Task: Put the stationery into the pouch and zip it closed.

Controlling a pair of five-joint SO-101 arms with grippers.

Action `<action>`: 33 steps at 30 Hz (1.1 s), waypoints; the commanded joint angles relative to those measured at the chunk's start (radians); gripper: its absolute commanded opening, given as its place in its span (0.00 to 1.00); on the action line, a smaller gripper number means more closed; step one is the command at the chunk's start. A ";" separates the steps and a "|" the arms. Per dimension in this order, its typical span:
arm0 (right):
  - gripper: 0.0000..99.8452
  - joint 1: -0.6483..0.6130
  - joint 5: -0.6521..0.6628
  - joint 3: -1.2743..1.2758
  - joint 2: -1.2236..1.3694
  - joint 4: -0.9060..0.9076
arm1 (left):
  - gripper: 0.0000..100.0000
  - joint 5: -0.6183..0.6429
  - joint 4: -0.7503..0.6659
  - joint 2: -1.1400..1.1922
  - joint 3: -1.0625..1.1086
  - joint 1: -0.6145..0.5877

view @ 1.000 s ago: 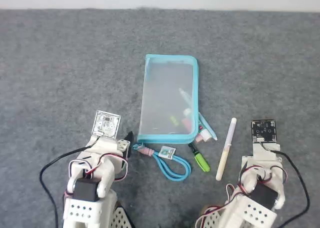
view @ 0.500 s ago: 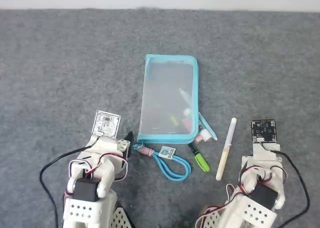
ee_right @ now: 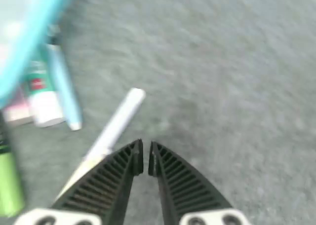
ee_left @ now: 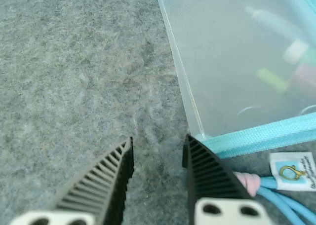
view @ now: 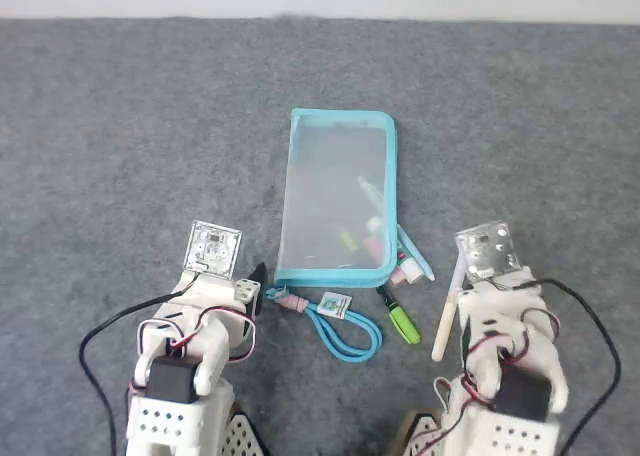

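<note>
One clear, turquoise-trimmed zip pouch (view: 337, 201) lies mid-table with several markers partly under it. Two loose items sit at its 5 o'clock: a green highlighter (view: 403, 321) and a slim white pen (view: 445, 326). The left gripper (ee_left: 157, 156), at 7 o'clock, is spread and empty. The right gripper (ee_right: 145, 156), fingers nearly together on nothing, has swung over the white pen.

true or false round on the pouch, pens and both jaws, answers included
1. The white pen lies outside the pouch. True.
2. The left jaws are shut on the pouch. False: they stand open and empty by its corner.
3. The green highlighter lies beside the blue strap. True.
4. The right jaws grip the white pen. False: they are shut on nothing, with the pen beside them.
</note>
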 commanded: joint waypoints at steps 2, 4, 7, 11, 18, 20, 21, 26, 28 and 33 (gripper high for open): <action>0.04 -0.252 0.005 -0.230 0.343 -0.001 | 0.16 0.009 0.037 -0.009 -0.010 0.009; 0.04 -0.394 0.000 -0.324 0.515 0.002 | 0.16 0.009 0.107 -0.011 -0.010 0.011; 0.05 -0.593 -0.037 -0.443 0.756 -0.001 | 0.16 0.003 0.137 -0.018 -0.008 0.012; 0.17 -0.765 -0.075 -0.543 1.009 -0.024 | 0.16 -0.187 0.008 -0.028 -0.008 -0.321; 0.28 -0.883 -0.129 -0.568 1.185 -0.197 | 0.16 -0.236 -0.169 -0.028 -0.010 -0.724; 0.27 -0.934 -0.129 -0.568 1.213 -0.209 | 0.16 -0.236 -0.193 -0.028 -0.010 -0.724; 0.27 -0.954 -0.129 -0.569 1.227 -0.219 | 0.16 -0.236 -0.195 -0.028 -0.010 -0.724; 0.27 -0.995 -0.129 -0.572 1.303 -0.305 | 0.16 -0.239 -0.195 -0.028 -0.010 -0.724; 0.28 -0.995 -0.129 -0.603 1.346 -0.309 | 0.16 -0.241 -0.192 -0.028 -0.010 -0.724; 0.28 -1.009 -0.138 -0.707 1.435 -0.305 | 0.16 -0.241 -0.178 -0.028 -0.010 -0.724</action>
